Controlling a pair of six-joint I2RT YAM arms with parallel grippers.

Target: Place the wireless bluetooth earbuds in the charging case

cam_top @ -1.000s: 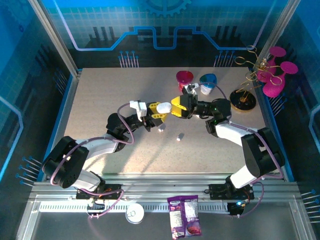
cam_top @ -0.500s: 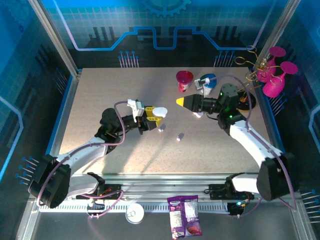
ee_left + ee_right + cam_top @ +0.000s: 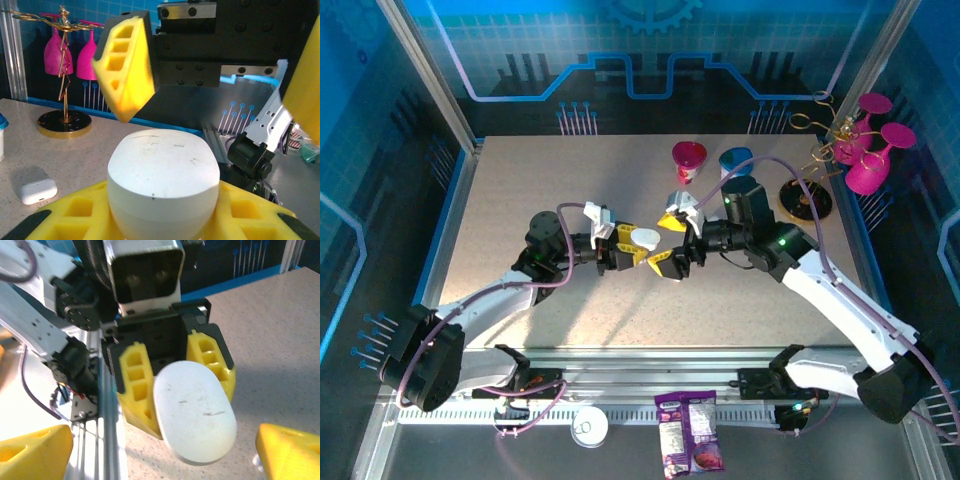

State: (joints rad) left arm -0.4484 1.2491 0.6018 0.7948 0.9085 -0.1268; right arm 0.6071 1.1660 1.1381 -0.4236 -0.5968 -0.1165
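Speckled beige table (image 3: 520, 200) inside blue-lit walls, seen from above. From the left, the left arm (image 3: 490, 300) reaches toward the middle. The left gripper (image 3: 632, 247) has its yellow fingers closed on the sides of a white pebble-shaped charging case (image 3: 643, 238), held clear of the table with its rounded end pointing right. The lid looks closed.

Facing it, the right gripper (image 3: 668, 242) has its jaws spread wide. One yellow finger stands on each side of the case's free end, and neither touches it.

In the right wrist view a tiny white piece (image 3: 256, 460) lies on the table just beside one right finger; it is too small to tell whether it is an earbud.

Further right, toward the back, stand a red cup (image 3: 688, 160) and a blue cup (image 3: 735, 160). A second small white case (image 3: 38, 191) lies flat on the table near a gold wire stand (image 3: 807, 200), which has pink glasses (image 3: 868, 150) hanging from it.
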